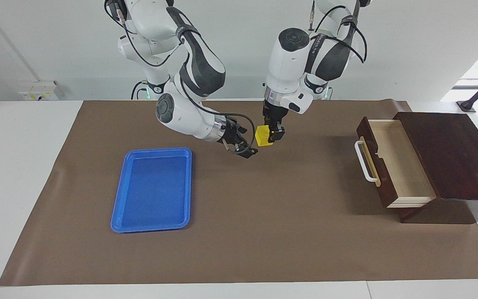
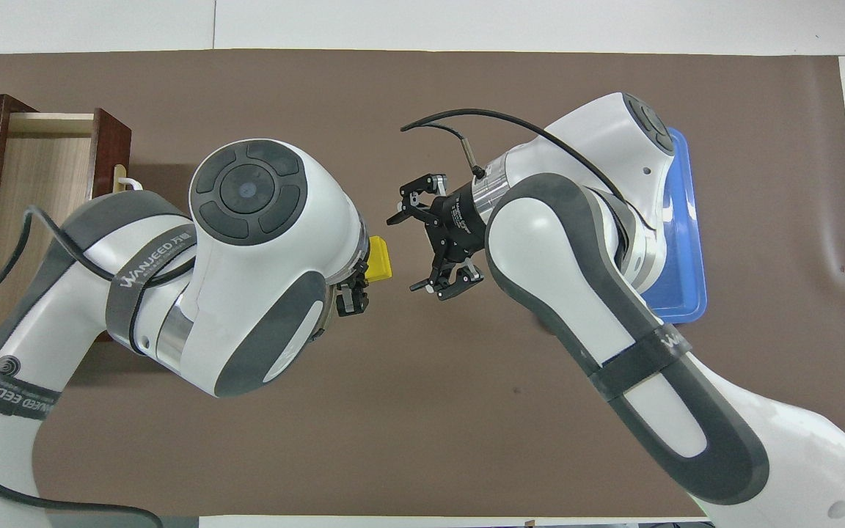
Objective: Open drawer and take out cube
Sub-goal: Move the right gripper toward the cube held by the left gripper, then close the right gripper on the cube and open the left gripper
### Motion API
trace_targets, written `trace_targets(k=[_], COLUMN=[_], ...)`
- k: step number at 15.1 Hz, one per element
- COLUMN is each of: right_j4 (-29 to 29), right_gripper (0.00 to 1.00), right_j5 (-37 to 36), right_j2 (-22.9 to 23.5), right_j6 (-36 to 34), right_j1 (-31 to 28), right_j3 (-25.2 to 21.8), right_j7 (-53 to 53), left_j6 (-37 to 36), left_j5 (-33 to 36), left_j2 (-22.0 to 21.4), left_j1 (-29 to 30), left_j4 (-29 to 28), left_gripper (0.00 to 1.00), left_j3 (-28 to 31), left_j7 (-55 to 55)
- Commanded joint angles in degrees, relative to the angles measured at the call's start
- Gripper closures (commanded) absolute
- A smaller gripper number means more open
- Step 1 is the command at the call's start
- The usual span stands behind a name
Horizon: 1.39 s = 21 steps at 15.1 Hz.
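The yellow cube (image 1: pixel 262 136) is held in the air over the brown mat by my left gripper (image 1: pixel 270 136), which points down and is shut on it. In the overhead view the cube (image 2: pixel 379 259) sticks out from under the left wrist, with the left gripper (image 2: pixel 362 280) mostly hidden. My right gripper (image 1: pixel 245 147) is open and lies sideways, its fingers facing the cube with a small gap between them; it also shows in the overhead view (image 2: pixel 408 253). The drawer (image 1: pixel 401 160) is pulled open at the left arm's end, and its pale interior (image 2: pixel 41 176) is empty.
A blue tray (image 1: pixel 154 189) lies on the brown mat (image 1: pixel 264 232) toward the right arm's end, partly covered by the right arm in the overhead view (image 2: pixel 686 242). The drawer's white handle (image 1: pixel 365 162) sticks out toward the table's middle.
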Motion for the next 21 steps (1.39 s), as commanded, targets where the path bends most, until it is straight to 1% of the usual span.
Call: trace_targets(k=[1,3,6,8,11,16,21], right_j4=[1.1,1.0,0.9,0.8,0.0,-0.5,-0.5], right_gripper=[0.00,0.00,0.00,0.00,0.00,0.00,0.00], right_j5=[0.5,1.1,1.8,2.8,2.6,2.4,2.3], right_j2=[0.8,0.8,0.8,0.8,0.8,0.7,0.7], right_j6=[2.7,3.0,4.7,4.6,6.0,6.2,6.2], right_j1=[1.8,0.9,1.1,1.3,2.4,4.5,4.0], right_j3=[-0.1,-0.1,-0.1,-0.1,-0.1,-0.1,-0.1], right_j7=[4.0,6.7,8.0,8.2,8.0,7.6,7.1], left_j6=[1.5,1.7,2.2,2.1,2.2,2.2,2.2], left_j5=[-0.1,-0.1,-0.1,-0.1,-0.1,-0.1,-0.1], left_j2=[-0.5,-0.5,-0.7,-0.7,-0.7,-0.7,-0.8], left_j1=[-1.0,-1.0,-1.1,-1.1,-1.1,-1.1,-1.1], left_j4=[-1.1,-1.3,-2.0,-2.0,-2.0,-2.1,-2.4], left_gripper=[1.00,1.00,1.00,1.00,1.00,1.00,1.00], left_j3=[1.0,1.0,1.0,1.0,1.0,1.0,1.0], left_j7=[-0.8,-0.8,-0.6,-0.6,-0.6,-0.3,-0.3])
